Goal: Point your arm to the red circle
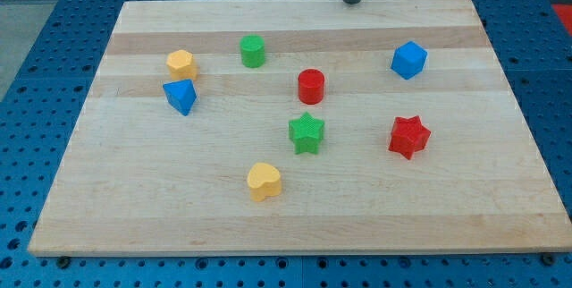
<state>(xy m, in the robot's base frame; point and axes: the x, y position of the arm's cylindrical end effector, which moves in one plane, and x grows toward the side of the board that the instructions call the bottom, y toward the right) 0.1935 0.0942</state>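
The red circle block (311,85) stands near the middle of the wooden board (134,199), a little toward the view's top. My tip (352,1) is at the board's top edge, above and slightly right of the red circle, well apart from it and touching no block.
A green star (307,132) lies just below the red circle. A red star (409,136) is at the right, a blue cube (408,60) upper right. A green cylinder (253,51), a yellow hexagon (181,63) and a blue block (180,97) are at the left. A yellow heart (264,182) is at the bottom.
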